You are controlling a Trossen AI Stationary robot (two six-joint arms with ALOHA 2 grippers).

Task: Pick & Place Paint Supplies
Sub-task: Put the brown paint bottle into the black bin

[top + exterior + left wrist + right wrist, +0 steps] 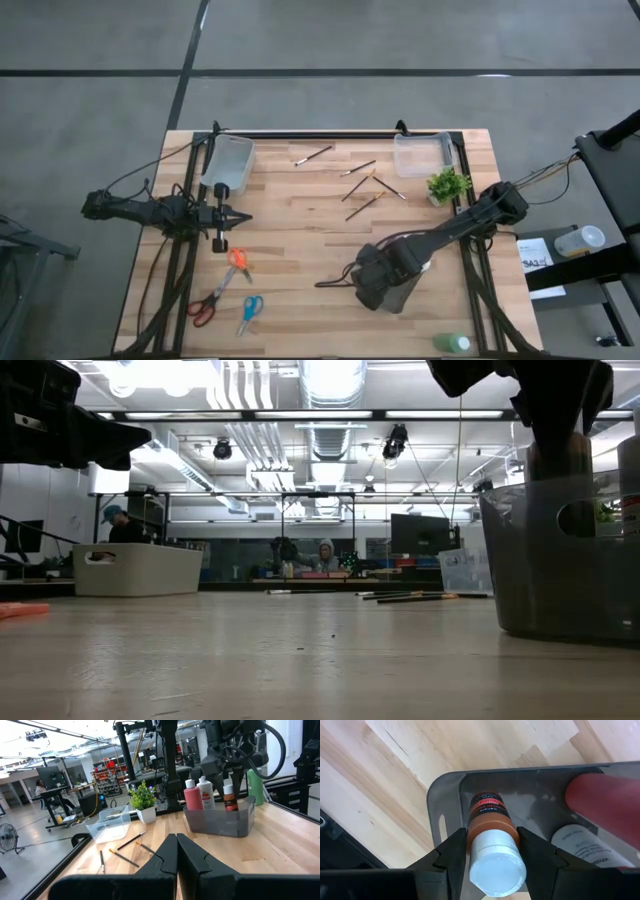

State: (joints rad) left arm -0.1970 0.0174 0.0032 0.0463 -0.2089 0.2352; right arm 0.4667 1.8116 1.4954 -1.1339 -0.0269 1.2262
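A grey bin (pixel 220 826) stands on the table's near right part, with a red bottle (pixel 192 797) and a white bottle (pixel 205 794) upright in it. My right gripper (pixel 495 855) points down into the bin's corner, shut on a dark red bottle (pixel 230 800) with a white cap. A green bottle (pixel 452 343) stands at the table's near right corner. Several thin paintbrushes (pixel 362 185) lie flat on the far middle of the table. My left gripper (pixel 243 217) hovers level at the left, shut, with nothing in it. My right gripper pinches the dark red bottle's top (pixel 492 827), at and just under the white cap, between its two fingers (pixel 451 852). The fingers come from above, pointing down. The bottle stands upright inside the bin's corner; I cannot tell whether its base touches the bin's floor.
Two clear bins (pixel 228 163) (pixel 422 153) stand at the far edge, left and right. A small potted plant (pixel 448 185) is beside the right one. Three pairs of scissors (pixel 238 262) (pixel 204 308) (pixel 250 311) lie near the left front. Bare wood lies across the middle.
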